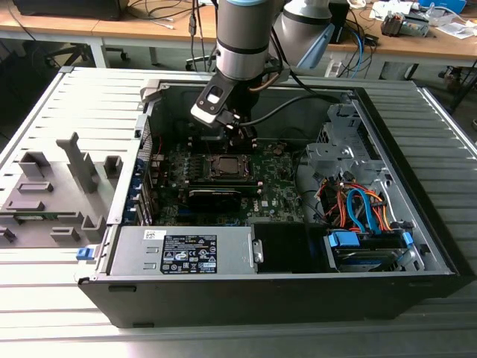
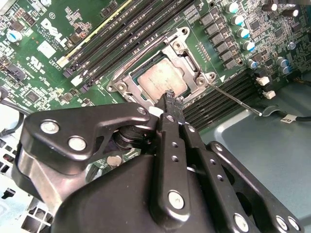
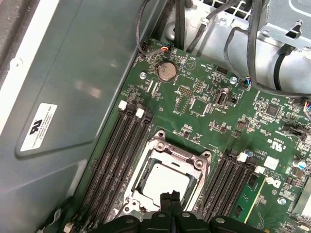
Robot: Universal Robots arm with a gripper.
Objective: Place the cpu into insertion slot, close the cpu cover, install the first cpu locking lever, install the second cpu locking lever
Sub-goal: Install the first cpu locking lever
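Tool, closed and empty, hangs at the edge of the cpu cover, the cpu seated beneath. That thin, stiff frame likely takes pressure best on its rim.

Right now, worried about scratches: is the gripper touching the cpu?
Cannot tell. In the second wrist view the gripper overlaps the cpu at its edge; neither contact nor a gap shows plainly.
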